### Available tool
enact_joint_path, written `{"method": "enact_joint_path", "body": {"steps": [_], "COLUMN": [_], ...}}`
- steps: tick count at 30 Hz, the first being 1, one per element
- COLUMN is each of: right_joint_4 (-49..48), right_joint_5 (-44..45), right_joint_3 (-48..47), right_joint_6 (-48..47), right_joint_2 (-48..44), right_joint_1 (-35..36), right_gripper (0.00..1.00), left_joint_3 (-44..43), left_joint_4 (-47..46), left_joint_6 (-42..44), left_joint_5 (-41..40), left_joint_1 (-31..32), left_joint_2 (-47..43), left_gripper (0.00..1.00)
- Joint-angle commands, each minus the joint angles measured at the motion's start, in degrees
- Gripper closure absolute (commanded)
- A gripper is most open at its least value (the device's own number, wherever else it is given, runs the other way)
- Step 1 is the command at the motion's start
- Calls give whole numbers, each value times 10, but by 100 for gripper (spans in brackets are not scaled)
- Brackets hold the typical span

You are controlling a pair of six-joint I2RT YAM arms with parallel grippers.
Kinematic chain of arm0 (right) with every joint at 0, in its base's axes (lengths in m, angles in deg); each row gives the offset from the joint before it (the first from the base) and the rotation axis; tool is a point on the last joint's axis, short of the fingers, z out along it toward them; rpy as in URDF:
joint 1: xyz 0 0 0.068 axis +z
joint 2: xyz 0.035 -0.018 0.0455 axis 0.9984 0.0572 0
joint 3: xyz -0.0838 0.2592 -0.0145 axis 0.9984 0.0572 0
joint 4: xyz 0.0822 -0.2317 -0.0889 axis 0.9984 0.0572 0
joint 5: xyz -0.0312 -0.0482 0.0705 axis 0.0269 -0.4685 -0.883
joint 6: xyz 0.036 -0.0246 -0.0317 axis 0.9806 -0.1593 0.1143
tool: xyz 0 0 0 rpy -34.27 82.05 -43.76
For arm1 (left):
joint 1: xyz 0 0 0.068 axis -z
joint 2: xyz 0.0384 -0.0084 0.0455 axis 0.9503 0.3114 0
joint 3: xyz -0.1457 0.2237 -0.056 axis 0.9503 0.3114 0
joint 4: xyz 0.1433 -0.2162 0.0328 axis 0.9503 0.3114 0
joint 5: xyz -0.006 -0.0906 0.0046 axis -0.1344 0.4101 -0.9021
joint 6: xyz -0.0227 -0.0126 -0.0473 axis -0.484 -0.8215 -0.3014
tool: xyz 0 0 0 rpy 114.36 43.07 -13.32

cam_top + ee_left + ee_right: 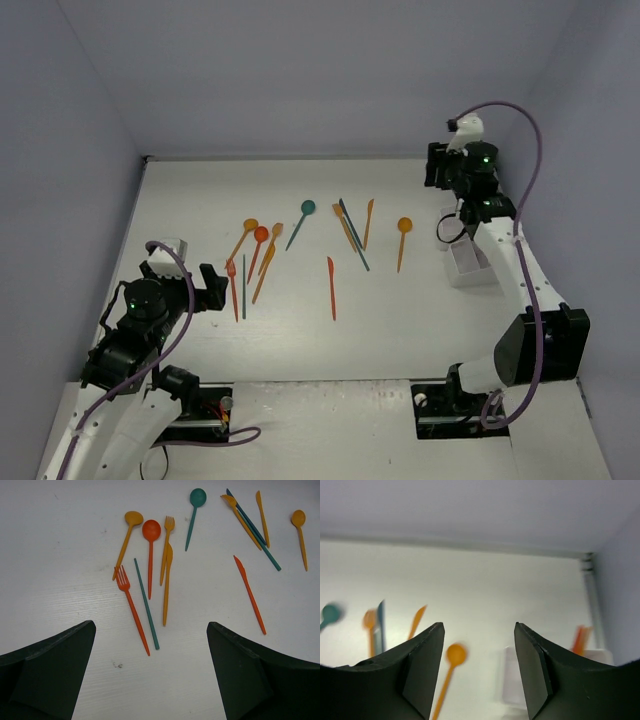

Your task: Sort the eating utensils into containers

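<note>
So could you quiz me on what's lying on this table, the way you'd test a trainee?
1. True or false: the left gripper is holding a utensil.
2. What colour is the spoon lying nearest the white organizer? A teal, B orange, C white.
3. What kind is the red-orange utensil lying alone, apart from the clusters?
Key: 1 false, its jaws stand wide with nothing between them. 2 B. 3 a knife.
</note>
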Motion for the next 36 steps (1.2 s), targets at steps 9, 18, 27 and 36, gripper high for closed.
{"method": "enact_joint_path", "body": {"steps": [9,18,27,36], "right_joint_4": [214,251,254,256], "right_joint_5": [-23,-25,-23,18], "right_joint_3": [-4,-39,-64,-30], "right_joint_6": [121,127,133,144], "right_joint_2": [124,239,309,312], "right_joint_1": [152,197,216,226], "right_gripper": [54,63,67,94], "left_joint_3": [-11,-10,-12,-13], "left_joint_4": [-43,-41,-37,-34], "left_joint_6": [8,7,7,7], "left_joint_5": [9,8,6,2], "left_joint_1": [3,3,4,4], "left_joint_2": [22,24,27,30], "left_gripper": [8,8,8,8]}}
